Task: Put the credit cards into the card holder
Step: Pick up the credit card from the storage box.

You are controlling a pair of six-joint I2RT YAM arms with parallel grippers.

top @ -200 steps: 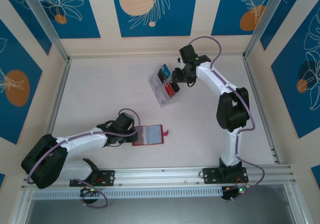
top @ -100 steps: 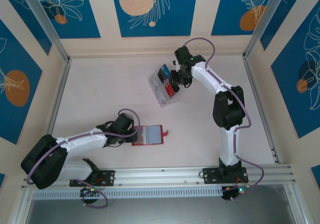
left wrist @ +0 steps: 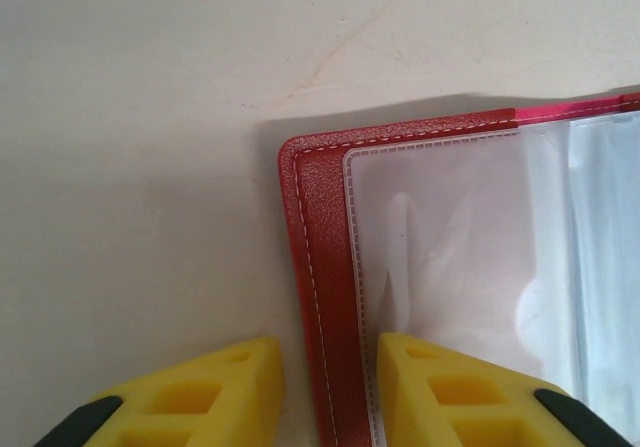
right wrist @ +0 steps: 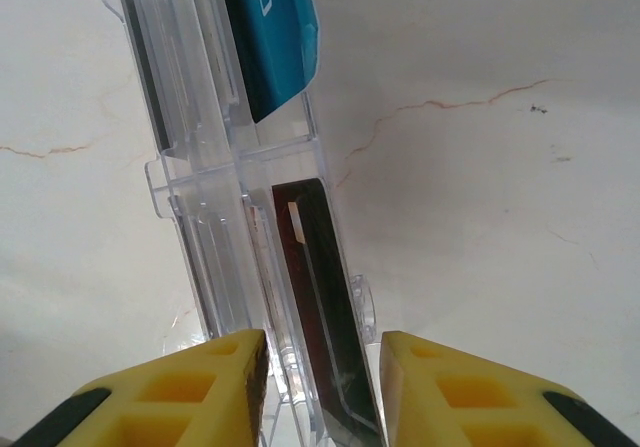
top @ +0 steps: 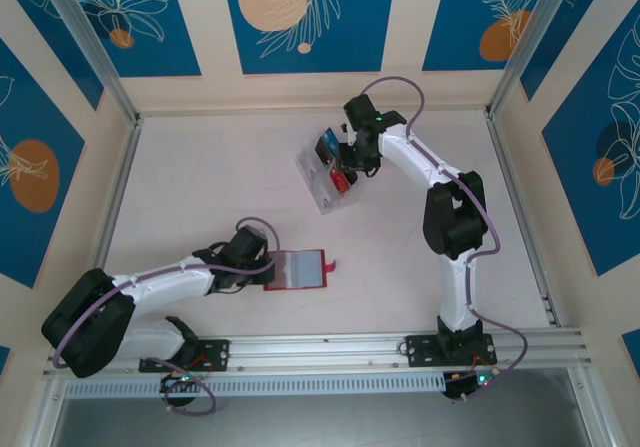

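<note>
Now the right claw [right wrist: 320,367] is seen lowered over the clear rack [right wrist: 200,217], its fingers apart, with the dark red card [right wrist: 325,287] standing on edge in the gap between them; no clamp on it can be made out yet. Just ahead of the claw, a blue card [right wrist: 275,37] is lodged in the next slot. The card holder [top: 300,269] is found well apart from this claw, laid open on the surface [right wrist: 500,217] under the left claw [left wrist: 328,352], whose fingers straddle its stitched red edge; whether that edge is pinched or merely pinned cannot be told. Trouble is likely to be caused by the rack wall beside the card: if it is caught in the squeeze, the whole rack could be lifted or dragged. A thin card gripped off-centre could also be twisted or dropped.
</note>
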